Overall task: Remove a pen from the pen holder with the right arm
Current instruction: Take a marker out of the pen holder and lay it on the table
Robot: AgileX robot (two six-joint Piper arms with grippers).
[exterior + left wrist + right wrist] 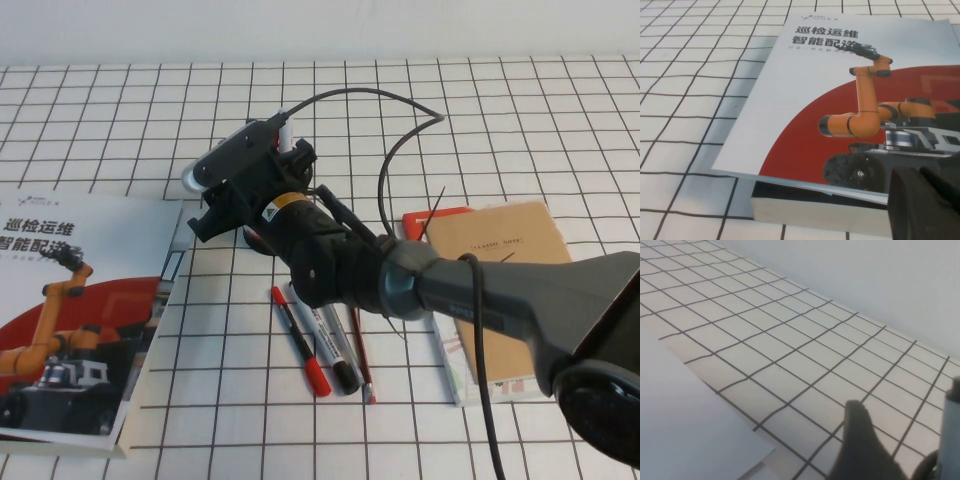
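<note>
Right arm (520, 290), right gripper (252, 190) parted, pen (285, 135) just beside, left gripper (925, 205) short of book (805, 100)

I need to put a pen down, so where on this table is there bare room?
Bare: the far strip of table behind the right gripper; the near patch between book and pens. Crowded: under the right arm, pens to notebook. Left gripper is short of the book.

The right arm (480, 290) is matt dark grey with rounded joints, a yellow band (285, 205) and a small triangular label near the wrist, and thin black cables (385, 170) looping off it. A dark grey camera housing (225, 160) tops the black right gripper (215, 215) at mid-scene. The left gripper (922, 200), near left, is black and blocky.
</note>
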